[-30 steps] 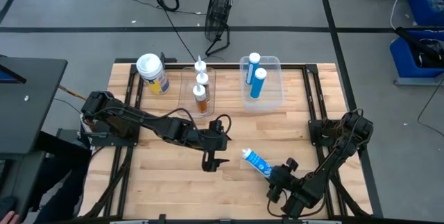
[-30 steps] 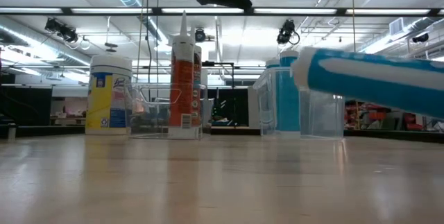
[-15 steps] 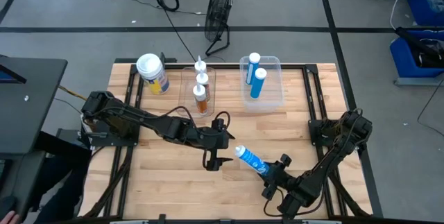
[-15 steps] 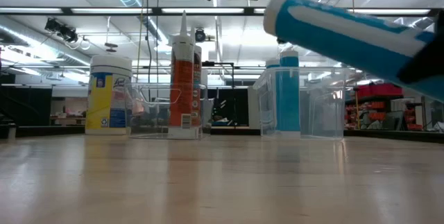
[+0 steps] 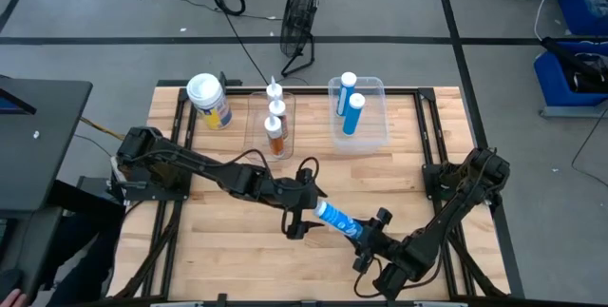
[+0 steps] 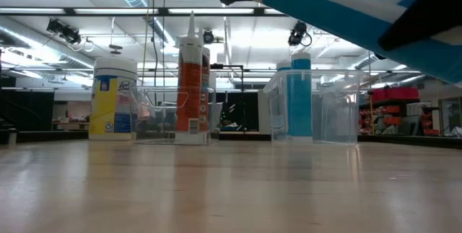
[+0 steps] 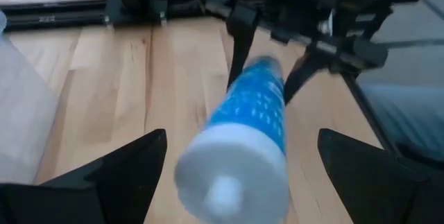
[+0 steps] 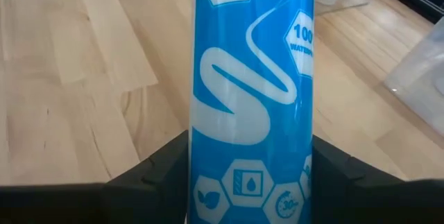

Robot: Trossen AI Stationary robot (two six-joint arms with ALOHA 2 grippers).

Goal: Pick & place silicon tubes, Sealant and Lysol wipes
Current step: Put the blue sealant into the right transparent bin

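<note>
A blue silicone tube hangs over the table's near middle, with my right gripper shut on it. Its white cap end sits between the open fingers of my left gripper, with a gap on each side. The Lysol wipes stand upright on their base at the far left. Next to them, the orange sealant tubes stand in a clear tray. Two more blue tubes stand in a clear bin. My right gripper pinches the tube's rear part between its two fingers, one on each side. The fingers come from the table's near right and lie along the tube. The tube is lifted clear, its cap end raised toward my left gripper.
The clear bin and the clear tray stand along the far edge. A black fan stands on the floor beyond the table. Bare wood lies at the near left and in the middle.
My right gripper has gone up and toward the table's left with the blue tube and has rolled. The tube stays clear of the table, and its cap end has come in between my left gripper's open fingers.
</note>
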